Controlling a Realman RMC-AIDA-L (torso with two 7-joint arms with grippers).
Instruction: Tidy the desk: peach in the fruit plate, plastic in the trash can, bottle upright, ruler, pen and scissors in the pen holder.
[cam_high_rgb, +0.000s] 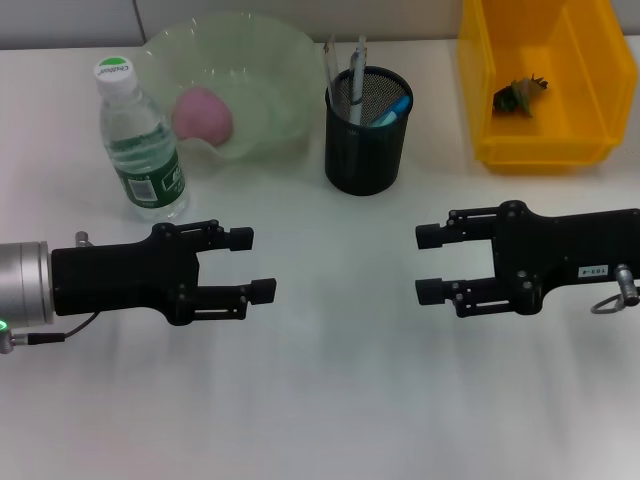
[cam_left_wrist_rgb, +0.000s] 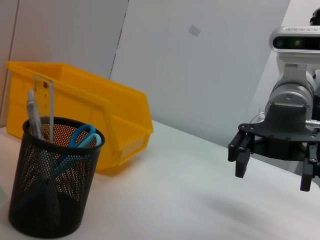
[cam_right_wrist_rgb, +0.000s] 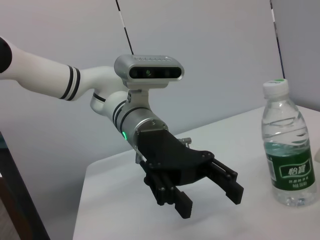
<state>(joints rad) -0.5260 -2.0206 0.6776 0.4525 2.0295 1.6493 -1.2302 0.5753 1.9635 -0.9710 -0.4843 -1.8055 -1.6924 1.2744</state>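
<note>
The bottle (cam_high_rgb: 141, 140) stands upright at the far left of the table (cam_high_rgb: 330, 400), beside the fruit plate (cam_high_rgb: 260, 60) holding the peach (cam_high_rgb: 203, 113). Ruler (cam_high_rgb: 331, 62), pen (cam_high_rgb: 356, 75) and scissors (cam_high_rgb: 392, 108) sit in the pen holder (cam_high_rgb: 366, 150); the plastic (cam_high_rgb: 518, 95) lies in the yellow trash can (cam_high_rgb: 590, 110). The left tool (cam_high_rgb: 250, 265) and right tool (cam_high_rgb: 432, 262) hover open and empty. The bottle looks light, smooth, likely slippery; its labelled waist seems the best hold.

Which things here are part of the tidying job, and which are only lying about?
Part of the job:
- peach in the fruit plate
- bottle, upright
- pen holder holding ruler, pen, scissors
- yellow bin with a scrap inside

Just there:
- nothing loose shows on the table
- left gripper and right gripper hover with jaws open
</note>
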